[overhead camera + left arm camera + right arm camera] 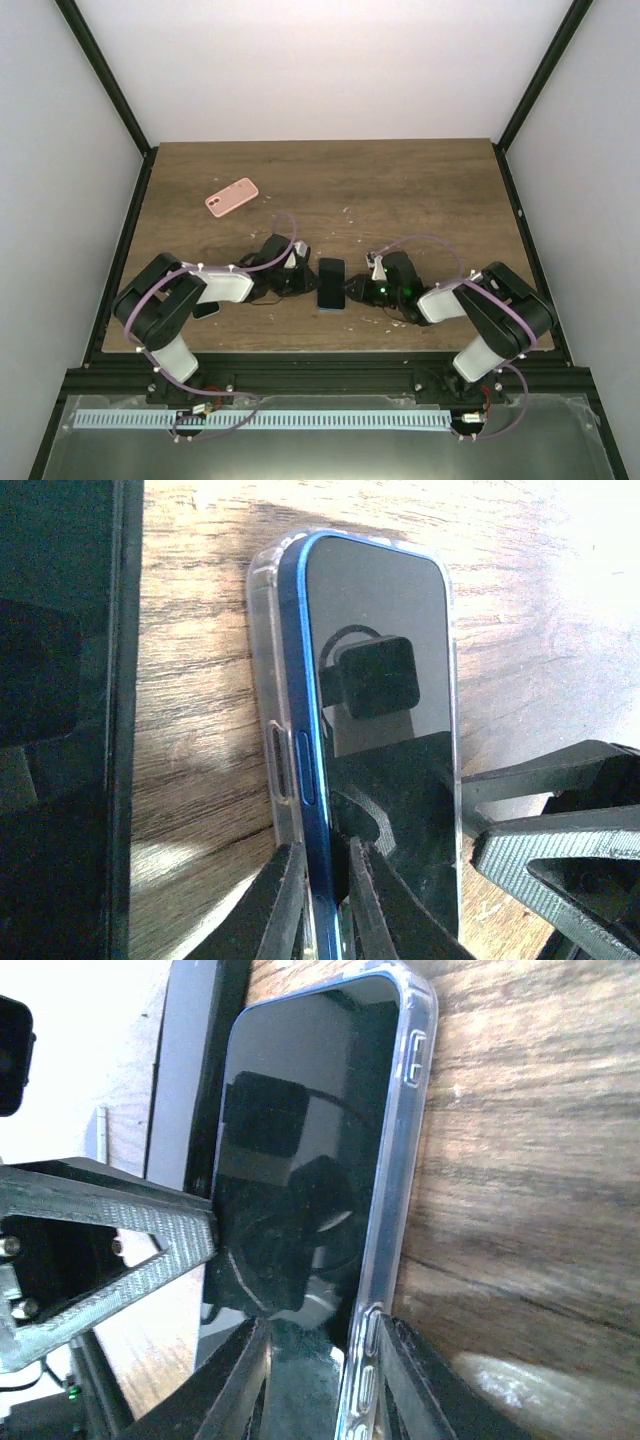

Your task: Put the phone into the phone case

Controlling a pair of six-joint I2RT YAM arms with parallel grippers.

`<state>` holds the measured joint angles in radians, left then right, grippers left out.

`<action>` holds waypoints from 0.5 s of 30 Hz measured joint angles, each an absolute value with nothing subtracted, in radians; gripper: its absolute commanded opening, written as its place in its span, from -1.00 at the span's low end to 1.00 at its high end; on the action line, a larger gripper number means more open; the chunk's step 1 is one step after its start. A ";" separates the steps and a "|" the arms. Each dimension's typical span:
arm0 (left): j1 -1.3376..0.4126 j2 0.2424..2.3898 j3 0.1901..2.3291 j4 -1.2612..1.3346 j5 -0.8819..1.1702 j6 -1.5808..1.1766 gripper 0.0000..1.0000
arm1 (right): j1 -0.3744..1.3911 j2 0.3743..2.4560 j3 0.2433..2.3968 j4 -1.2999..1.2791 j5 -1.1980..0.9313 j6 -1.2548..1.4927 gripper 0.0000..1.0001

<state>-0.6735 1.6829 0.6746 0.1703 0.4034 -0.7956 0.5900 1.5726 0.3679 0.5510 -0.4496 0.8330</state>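
A dark phone (pixel 331 283) with a blue edge lies screen up in a clear phone case (pixel 262 680) at the table's front middle. Its blue left edge (pixel 300 680) stands above the case wall. My left gripper (pixel 298 281) is shut on that edge, one finger (pixel 275 900) outside the case and the other on the screen. My right gripper (pixel 358 292) is part open astride the case's right wall (pixel 395 1190), one finger (pixel 420 1380) outside it and one on the screen. On that side the phone (pixel 300 1160) sits inside the case.
A pink phone case (pixel 231 197) lies at the back left of the wooden table (pixel 420 190). The black frame rail (pixel 320 375) runs along the near edge.
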 measured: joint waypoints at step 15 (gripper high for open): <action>-0.662 1.645 0.598 0.242 0.406 -0.812 -0.67 | 0.577 1.593 0.329 0.716 -0.566 1.052 -0.36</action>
<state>-0.6621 1.6455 0.5976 0.2420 0.4057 -0.8124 0.5770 1.5932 0.3290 0.7158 -0.5659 1.0519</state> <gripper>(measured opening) 0.167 0.317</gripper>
